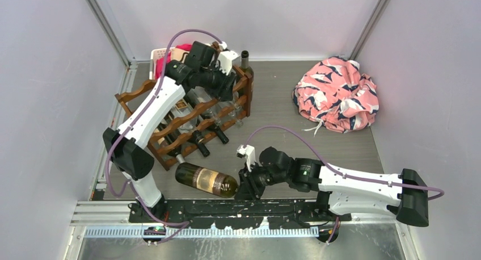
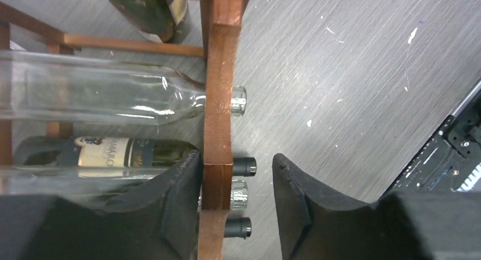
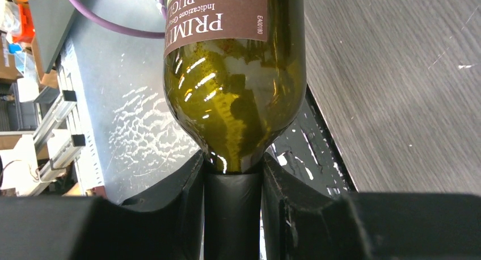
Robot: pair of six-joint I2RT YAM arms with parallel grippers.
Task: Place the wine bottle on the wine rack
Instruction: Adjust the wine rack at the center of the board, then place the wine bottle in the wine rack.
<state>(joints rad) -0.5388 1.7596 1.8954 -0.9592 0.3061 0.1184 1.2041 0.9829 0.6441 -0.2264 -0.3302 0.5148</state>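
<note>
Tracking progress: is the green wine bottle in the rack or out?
Out. The wine bottle is held sideways in front of the wine rack, the right gripper's jaws shut on its neck.

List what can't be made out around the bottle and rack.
- Right wrist view: the wine bottle's label is cut off by the top edge.
- Top view: the white basket is mostly hidden behind the left arm.
- Left wrist view: the wine rack's rail hides the stored bottles' necks.

Our left arm and right arm have white shells, black joints and purple cables; the left gripper and right gripper are matte black.
</note>
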